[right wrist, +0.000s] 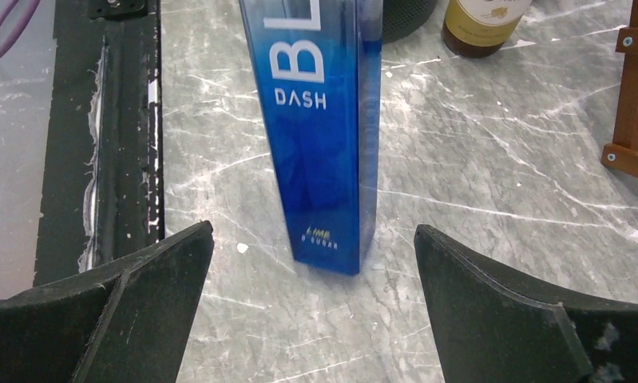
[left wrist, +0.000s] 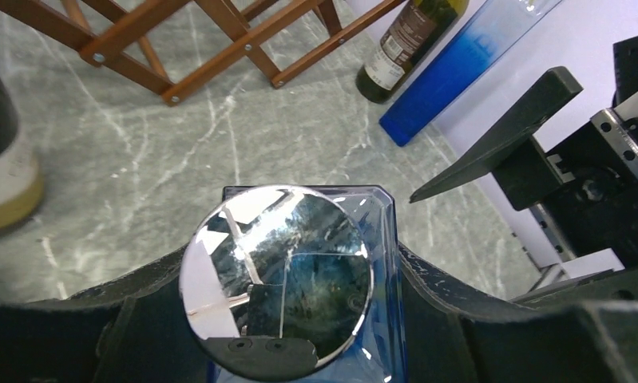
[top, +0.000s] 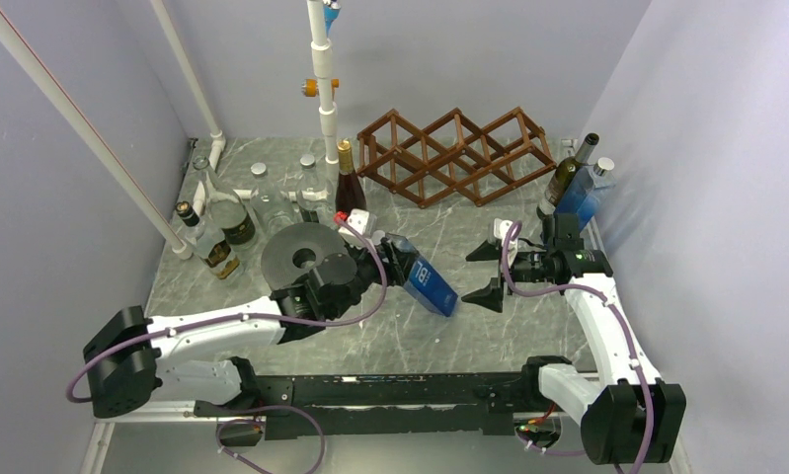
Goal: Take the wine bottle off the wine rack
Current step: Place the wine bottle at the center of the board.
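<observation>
The brown lattice wine rack (top: 454, 153) stands at the back of the table, and its cells look empty; part of it shows in the left wrist view (left wrist: 180, 48). My left gripper (top: 390, 259) is shut on the neck end of a blue square bottle (top: 428, 281) with a silver cap (left wrist: 277, 275). The bottle tilts down to the right, its base at or just above the table. My right gripper (top: 479, 273) is open, its fingers (right wrist: 140, 303) apart to the right of the bottle's base (right wrist: 323, 136), not touching it.
A dark wine bottle (top: 349, 183) stands upright left of the rack. A green bottle (top: 566, 178) and a second blue bottle (top: 583, 193) lean at the right wall. Several bottles (top: 222, 217) stand at the left. A grey disc (top: 301, 255) lies beside my left arm.
</observation>
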Motion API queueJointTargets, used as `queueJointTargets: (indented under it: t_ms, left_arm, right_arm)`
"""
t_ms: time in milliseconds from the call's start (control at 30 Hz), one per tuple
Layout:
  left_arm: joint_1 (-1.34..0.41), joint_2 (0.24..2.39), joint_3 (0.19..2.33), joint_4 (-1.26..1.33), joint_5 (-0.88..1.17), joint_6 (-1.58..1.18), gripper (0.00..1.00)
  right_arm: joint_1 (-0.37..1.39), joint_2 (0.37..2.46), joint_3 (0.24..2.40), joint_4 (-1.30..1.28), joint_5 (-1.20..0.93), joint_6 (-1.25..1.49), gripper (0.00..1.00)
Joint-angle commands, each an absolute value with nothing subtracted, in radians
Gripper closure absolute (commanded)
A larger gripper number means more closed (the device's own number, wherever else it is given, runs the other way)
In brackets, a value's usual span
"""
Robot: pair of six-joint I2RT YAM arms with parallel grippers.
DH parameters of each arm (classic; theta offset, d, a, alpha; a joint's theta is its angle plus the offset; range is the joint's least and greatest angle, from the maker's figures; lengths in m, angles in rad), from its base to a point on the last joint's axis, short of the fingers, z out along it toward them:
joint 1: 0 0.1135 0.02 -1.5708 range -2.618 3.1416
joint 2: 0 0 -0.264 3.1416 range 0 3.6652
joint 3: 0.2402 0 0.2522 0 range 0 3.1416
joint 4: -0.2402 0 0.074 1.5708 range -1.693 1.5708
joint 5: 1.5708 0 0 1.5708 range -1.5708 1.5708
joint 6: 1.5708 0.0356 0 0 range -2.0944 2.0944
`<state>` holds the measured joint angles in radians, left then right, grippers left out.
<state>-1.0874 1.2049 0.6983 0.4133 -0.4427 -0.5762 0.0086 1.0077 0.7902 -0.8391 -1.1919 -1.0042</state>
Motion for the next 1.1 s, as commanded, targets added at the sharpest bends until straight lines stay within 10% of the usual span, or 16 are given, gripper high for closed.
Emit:
queueJointTargets:
  t_ms: [0,1067]
  left_arm:
    - [-1.065,1.12,0.746,0.402,-0.459,-0.42,1.0]
    - [-0.853,1.249,1.074,0.153,-0.355,-0.104,1.0]
  right_arm:
    - [0.005,0.996,0.821,-0.849,-1.237,-1.046,0.0]
    - [0.005,1.0,0.802,-0.825,-1.212,-1.043,0.0]
